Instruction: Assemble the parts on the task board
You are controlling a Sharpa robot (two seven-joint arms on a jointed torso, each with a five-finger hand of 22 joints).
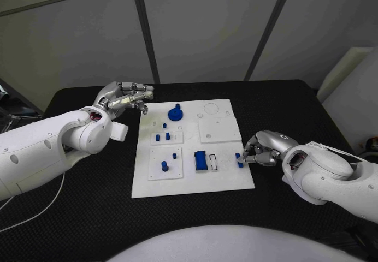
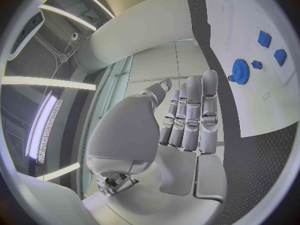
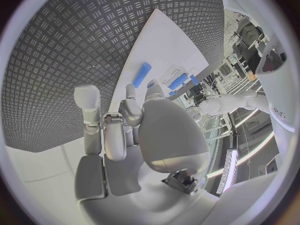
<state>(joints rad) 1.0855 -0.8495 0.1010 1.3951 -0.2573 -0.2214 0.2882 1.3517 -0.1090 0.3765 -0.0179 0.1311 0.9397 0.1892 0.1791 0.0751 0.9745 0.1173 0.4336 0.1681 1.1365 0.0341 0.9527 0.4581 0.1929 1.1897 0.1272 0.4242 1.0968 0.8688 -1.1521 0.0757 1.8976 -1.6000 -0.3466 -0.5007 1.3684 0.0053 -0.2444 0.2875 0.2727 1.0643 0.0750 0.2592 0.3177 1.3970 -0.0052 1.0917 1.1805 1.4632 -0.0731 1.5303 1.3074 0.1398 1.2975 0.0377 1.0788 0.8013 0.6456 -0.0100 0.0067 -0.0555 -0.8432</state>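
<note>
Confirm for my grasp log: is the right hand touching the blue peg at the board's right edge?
Apart. The right wrist view shows white board between the right hand and the blue peg.

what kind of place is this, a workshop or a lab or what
Probably a robotics test lab: a white task board with small blue parts such as a blue gear lies on a black table, backed by plain grey wall panels.

No text, label or number is legible on anything
</note>
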